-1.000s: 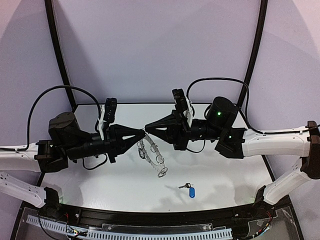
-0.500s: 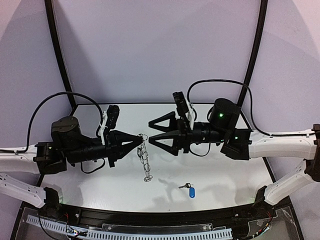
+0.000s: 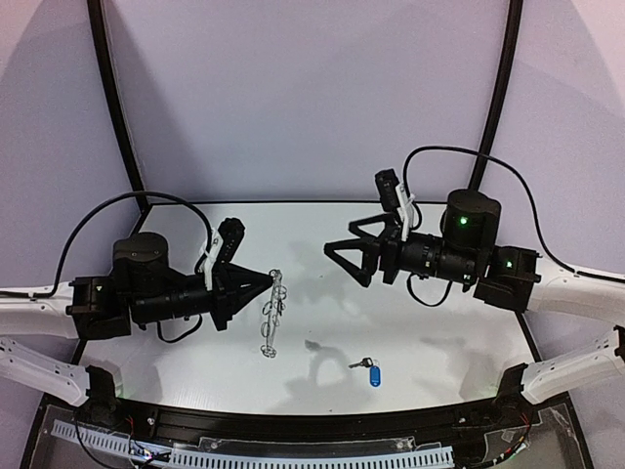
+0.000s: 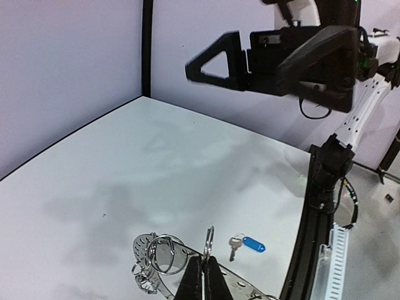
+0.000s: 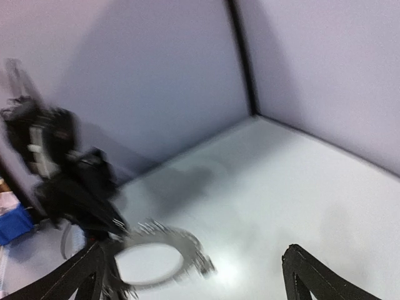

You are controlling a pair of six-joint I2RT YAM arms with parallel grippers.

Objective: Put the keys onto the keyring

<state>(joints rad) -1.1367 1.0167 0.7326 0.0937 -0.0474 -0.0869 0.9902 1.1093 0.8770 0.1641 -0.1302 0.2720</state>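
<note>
fingers of your left gripper [image 3: 271,280] are pinched together on a thin wire loop of the keyring [image 3: 270,315], which hangs edge-on from them toward the table [image 3: 439,332]; whether its lower end touches, you cannot tell. your right gripper [image 3: 342,262] stands wide apart and empty, off to the right. the small silver key [image 3: 358,363] lies flat near the front edge with its blue oval plastic tag [image 3: 375,376]. go for the smooth, broad tag rather than the thin metal shank. hold the flat, hole-rimmed ring steady, since the slack loops will likely swing.
</note>
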